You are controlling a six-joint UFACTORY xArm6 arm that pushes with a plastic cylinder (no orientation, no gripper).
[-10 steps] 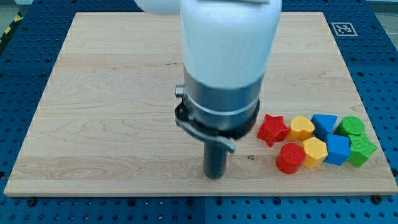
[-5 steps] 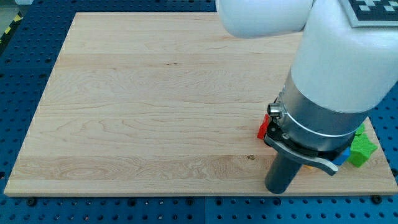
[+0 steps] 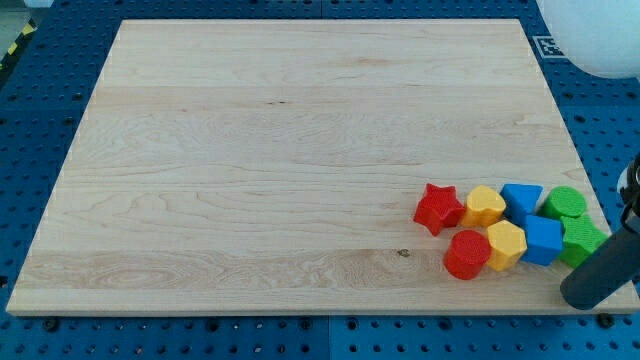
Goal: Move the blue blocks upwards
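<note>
blue perforated metal surrounds a pale wooden desk (image 3: 250,170) that fills most of the view. no brand or readable writing shows anywhere; the only marking is a black-and-white square tag (image 3: 549,46) just off the desk's top right corner, partly cut off by a white arm part (image 3: 600,35) at the view's top right, and a yellow-and-black striped strip (image 3: 15,45) at the far left edge.

eight blocks sit bunched together at the desk's lower right, in two rough rows. two are red: a red star (image 3: 438,208) at the left end of the upper row, and a red cylinder (image 3: 467,254) below it, at the left end of the lower row. two are yellow: a yellow heart (image 3: 484,205) just right of the star, and a yellow hexagon (image 3: 506,244) pressed against the red cylinder. two are blue: a blue triangle (image 3: 521,199) in the upper row between the yellow heart and a green block, and a blue cube (image 3: 543,240) just below it, touching the yellow hexagon's right side. two are green: a green cylinder (image 3: 566,203) at the upper right, and a green star (image 3: 582,240) below it, its shape only partly visible.

my tip (image 3: 581,299) rests at the desk's bottom right edge, just below and right of the green star, near the blue cube but not touching it. this arm has no fingers, so nothing is apart, together or clamped.
</note>
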